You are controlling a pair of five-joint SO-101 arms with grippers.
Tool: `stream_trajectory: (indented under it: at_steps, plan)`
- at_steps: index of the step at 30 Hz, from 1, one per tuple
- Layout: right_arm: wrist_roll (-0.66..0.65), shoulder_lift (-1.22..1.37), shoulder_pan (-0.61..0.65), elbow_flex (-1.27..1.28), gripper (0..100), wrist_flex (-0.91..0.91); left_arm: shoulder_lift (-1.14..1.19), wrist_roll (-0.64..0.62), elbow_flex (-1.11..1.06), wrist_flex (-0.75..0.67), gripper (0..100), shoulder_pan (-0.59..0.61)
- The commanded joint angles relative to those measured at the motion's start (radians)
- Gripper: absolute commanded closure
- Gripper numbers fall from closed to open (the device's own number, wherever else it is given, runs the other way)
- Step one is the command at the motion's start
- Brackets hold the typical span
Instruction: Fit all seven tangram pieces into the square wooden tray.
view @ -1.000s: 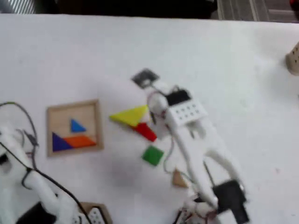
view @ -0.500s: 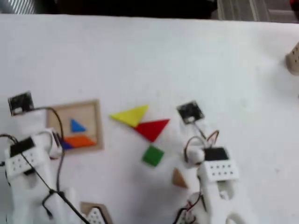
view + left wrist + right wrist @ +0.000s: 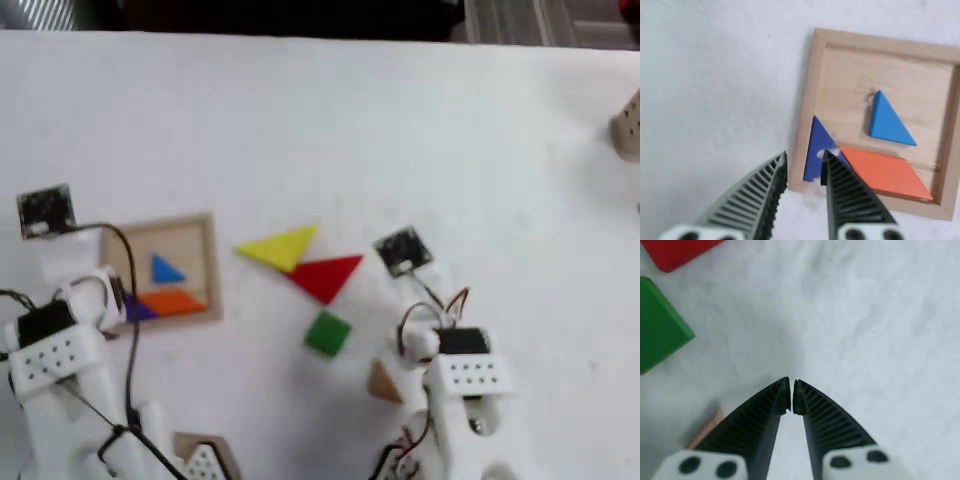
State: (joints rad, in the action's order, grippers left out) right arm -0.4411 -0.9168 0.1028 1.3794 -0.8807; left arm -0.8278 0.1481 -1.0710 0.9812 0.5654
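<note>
My left gripper (image 3: pixel 804 159) hangs over one corner of the square wooden tray (image 3: pixel 160 222). Its jaws stand a narrow gap apart and hold nothing. One finger is above the purple triangle (image 3: pixel 816 142) and the other is outside the rim. Inside the tray I also see the orange parallelogram (image 3: pixel 172 301) and the blue triangle (image 3: pixel 165 269).

To the right, on the table (image 3: pixel 400 130), the yellow triangle (image 3: pixel 280 247) and the red triangle (image 3: pixel 327 275) meet at their corners. The green square (image 3: pixel 327 333) and the tan triangle (image 3: pixel 383 382) lie apart below them. My right gripper (image 3: pixel 791 390) is near the tan piece, with its jaws almost closed and empty.

I judge the pieces to be light, stiff, thin and rather smooth, so they may slide. I would pinch each one across two opposite edges, low at the table.
</note>
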Motion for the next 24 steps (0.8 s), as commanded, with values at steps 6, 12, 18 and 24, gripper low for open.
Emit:
stream_trajectory:
  at_steps: [6, 12, 18, 24]
  plan:
    - [-0.018, -0.015, -0.007, -0.003, 98.1, 0.016, 0.271, -0.017, 0.407, 0.209, 98, -0.196]
    - [-0.020, -0.016, -0.007, -0.003, 98.1, 0.016, 0.483, 0.017, 0.505, 0.311, 98, -0.357]
    - [-0.020, -0.019, -0.007, -0.003, 98.1, 0.019, 0.610, 0.043, 0.514, 0.305, 98, -0.455]
    - [-0.020, -0.021, -0.007, -0.003, 98.1, 0.019, 0.707, 0.043, 0.483, 0.206, 98, -0.453]
